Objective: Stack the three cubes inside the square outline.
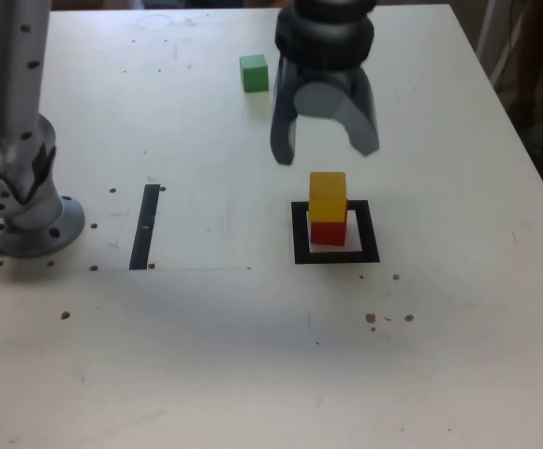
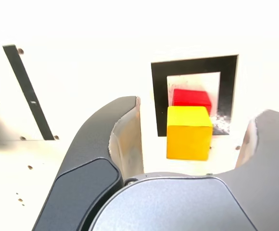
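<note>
A: Inside the square outline (image 1: 299, 234), yellow cube (image 1: 328, 195) sits on red cube (image 1: 327, 231). Gripper (image 1: 325, 148) hangs above, jaws wide, empty.
B: Two stacked. Green cube (image 1: 254, 72) sits far, to the exterior view's left. Next: reach, grasp it, top the stack squarely.

You can't see the top of the red cube (image 1: 327, 232) in the exterior view: the yellow cube (image 1: 328, 196) covers it. The arm above the gripper (image 1: 325, 148) is cut off by that view's top edge. In the wrist view the outer finger (image 2: 269, 144) runs off the picture.
</note>
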`<act>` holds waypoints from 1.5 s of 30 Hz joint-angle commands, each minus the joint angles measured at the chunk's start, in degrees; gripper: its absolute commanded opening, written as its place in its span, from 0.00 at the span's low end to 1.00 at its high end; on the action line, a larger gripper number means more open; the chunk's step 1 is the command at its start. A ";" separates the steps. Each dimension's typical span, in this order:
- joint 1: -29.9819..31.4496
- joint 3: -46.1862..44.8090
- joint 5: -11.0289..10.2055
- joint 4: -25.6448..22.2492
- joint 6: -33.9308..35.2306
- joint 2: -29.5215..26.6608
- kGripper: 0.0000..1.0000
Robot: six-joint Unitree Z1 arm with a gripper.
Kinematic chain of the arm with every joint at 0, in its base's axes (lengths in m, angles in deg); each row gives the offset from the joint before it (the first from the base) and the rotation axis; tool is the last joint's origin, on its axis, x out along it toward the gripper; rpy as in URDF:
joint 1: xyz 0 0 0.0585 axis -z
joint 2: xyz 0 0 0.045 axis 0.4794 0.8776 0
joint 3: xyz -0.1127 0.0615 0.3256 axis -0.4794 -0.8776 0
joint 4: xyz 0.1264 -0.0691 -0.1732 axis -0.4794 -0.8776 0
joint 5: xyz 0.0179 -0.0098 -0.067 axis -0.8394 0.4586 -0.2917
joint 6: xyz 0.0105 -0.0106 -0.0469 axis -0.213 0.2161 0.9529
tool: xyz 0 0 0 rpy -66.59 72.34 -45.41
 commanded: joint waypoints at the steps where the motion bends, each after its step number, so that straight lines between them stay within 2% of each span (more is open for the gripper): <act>1: -1.64 0.54 -0.33 -0.95 -1.74 -1.03 0.99; 5: -5.48 -0.13 -1.20 -2.21 -3.92 -2.48 0.99; 10: -10.65 -0.60 -3.47 -2.92 -5.79 -3.60 1.00; 22: -23.20 -0.45 -6.98 -1.46 -10.99 -2.64 1.00; 26: -27.99 -0.51 -8.09 0.37 -13.41 -1.32 1.00; 36: -41.38 2.69 -8.10 6.62 -20.85 5.61 0.99; 45: -45.23 4.28 -8.36 7.55 -22.67 10.59 0.99</act>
